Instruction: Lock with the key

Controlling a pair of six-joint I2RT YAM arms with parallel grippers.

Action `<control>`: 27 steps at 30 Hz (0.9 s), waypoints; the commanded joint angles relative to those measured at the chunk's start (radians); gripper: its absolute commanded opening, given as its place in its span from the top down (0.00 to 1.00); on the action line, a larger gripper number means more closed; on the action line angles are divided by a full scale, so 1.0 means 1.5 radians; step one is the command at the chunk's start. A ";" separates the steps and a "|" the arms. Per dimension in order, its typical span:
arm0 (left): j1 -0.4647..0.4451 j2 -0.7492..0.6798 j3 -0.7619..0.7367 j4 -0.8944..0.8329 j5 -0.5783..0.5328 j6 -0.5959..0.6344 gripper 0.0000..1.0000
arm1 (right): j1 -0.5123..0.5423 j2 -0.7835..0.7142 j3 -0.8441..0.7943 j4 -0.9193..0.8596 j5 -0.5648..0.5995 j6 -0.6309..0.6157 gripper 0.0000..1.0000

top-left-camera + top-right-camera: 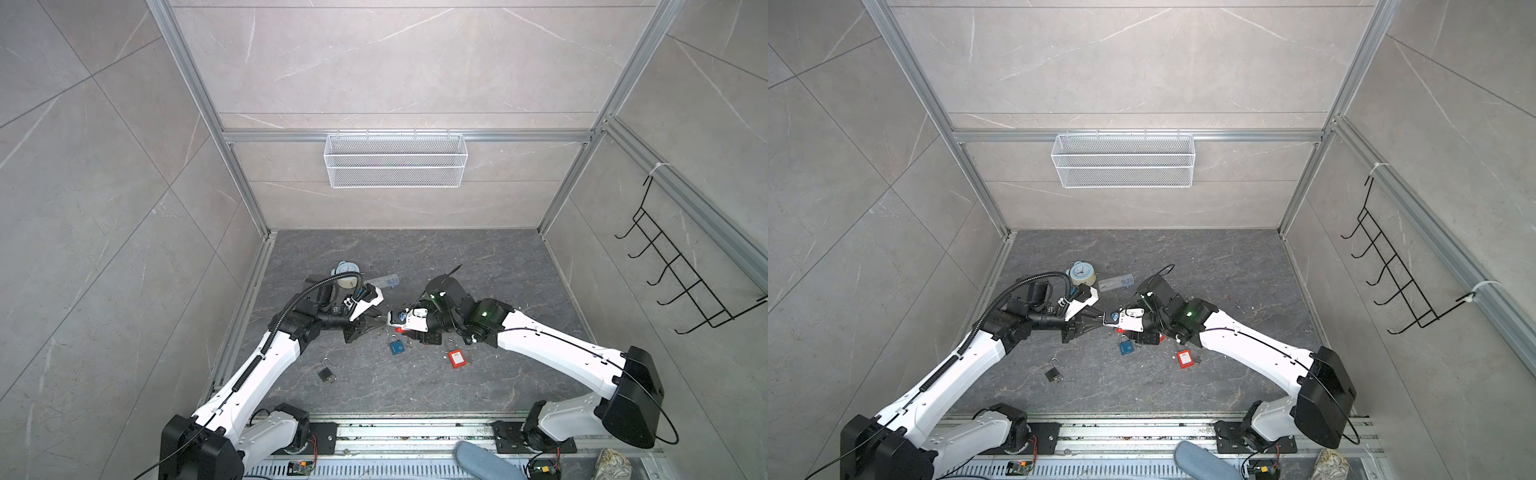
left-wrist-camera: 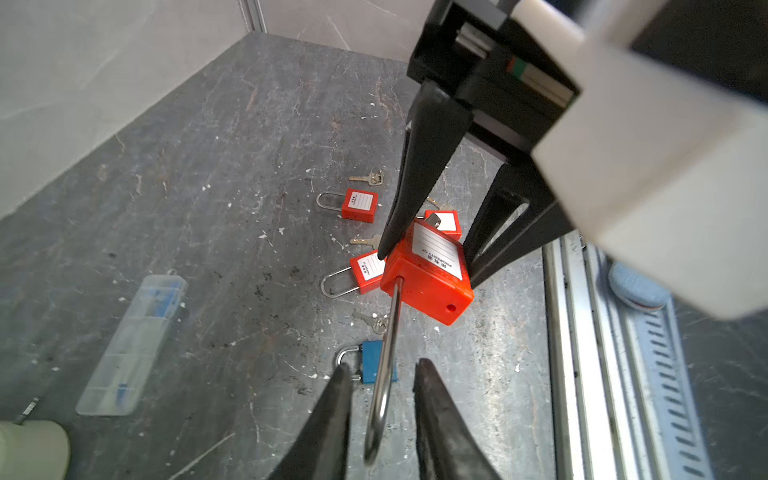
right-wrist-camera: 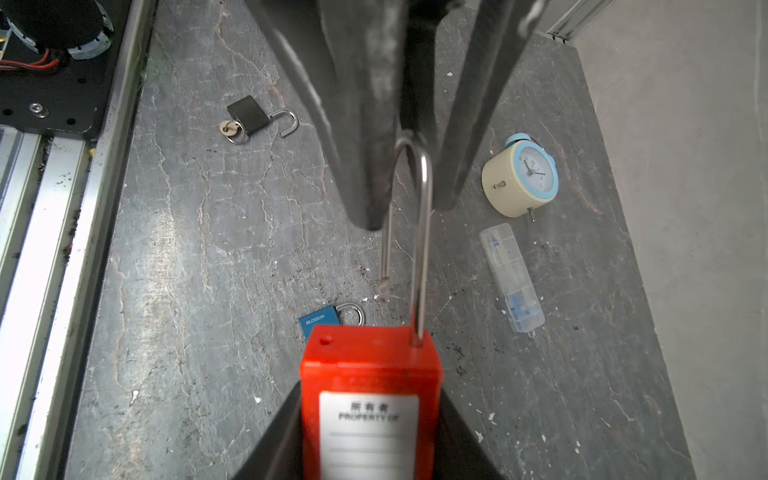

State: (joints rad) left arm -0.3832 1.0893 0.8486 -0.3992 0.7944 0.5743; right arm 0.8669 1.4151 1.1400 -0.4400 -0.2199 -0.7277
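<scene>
My right gripper (image 3: 370, 390) is shut on the body of a red padlock (image 3: 370, 374) with a white label, held above the floor. Its long steel shackle (image 3: 422, 232) is open, the free end out of the body. The shackle's bend sits between the fingers of my left gripper (image 2: 383, 368); the jaws stand a little apart, with a gap on each side of the shackle (image 2: 388, 353). In both top views the two grippers meet tip to tip (image 1: 384, 323). Loose keys (image 2: 368, 178) (image 2: 372, 322) lie on the floor beyond.
Other padlocks lie on the dark floor: red ones (image 2: 359, 203), a blue one (image 1: 396, 346), a black one (image 1: 326, 375) with a key in it. A small clock (image 3: 519, 178) and a clear plastic box (image 3: 511, 278) lie further back. A wire basket (image 1: 395, 160) hangs on the back wall.
</scene>
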 commanded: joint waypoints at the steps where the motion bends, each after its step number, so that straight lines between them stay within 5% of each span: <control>1: -0.004 -0.003 0.022 -0.005 0.037 0.013 0.83 | -0.001 -0.019 -0.009 0.023 0.018 -0.022 0.77; 8: -0.005 0.010 0.038 -0.032 0.067 -0.028 0.99 | -0.001 -0.017 -0.028 0.094 0.093 -0.048 0.76; 18: -0.005 0.043 0.041 -0.005 0.112 -0.148 0.93 | -0.001 -0.043 -0.101 0.254 0.150 -0.117 0.76; 27: -0.008 0.066 0.063 -0.004 0.123 -0.192 1.00 | 0.000 -0.048 -0.138 0.337 0.182 -0.142 0.76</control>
State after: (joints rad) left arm -0.3794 1.1782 0.9066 -0.3870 0.8486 0.3378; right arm 0.8757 1.3701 0.9543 -0.0929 -0.0223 -0.9215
